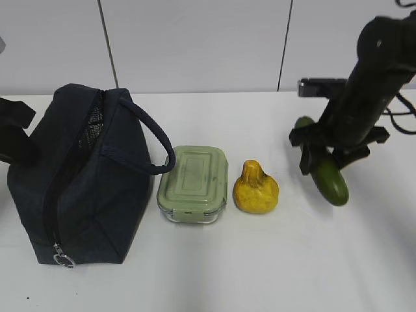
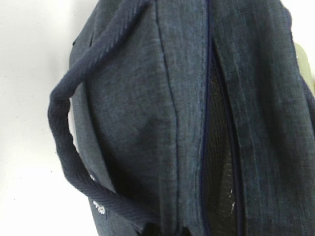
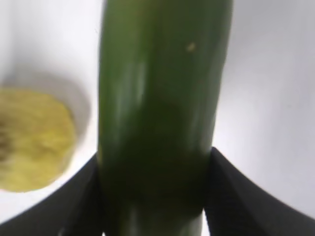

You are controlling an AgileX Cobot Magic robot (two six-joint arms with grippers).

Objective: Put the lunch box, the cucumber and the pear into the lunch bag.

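Cucumber [image 1: 327, 172] pinched in right pincer [image 1: 323, 154], lifted; pear [image 1: 256, 189], lunch box [image 1: 193, 184] to its left on table [image 1: 273, 260], unpacked. Lunch bag [image 1: 84, 179] unzipped.

No readable text shows anywhere; pale specks on the lunch bag [image 2: 100, 207] may be print.

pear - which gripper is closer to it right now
Right. The right gripper holds the cucumber just beside the pear; the left gripper is over the lunch bag, beyond the lunch box.
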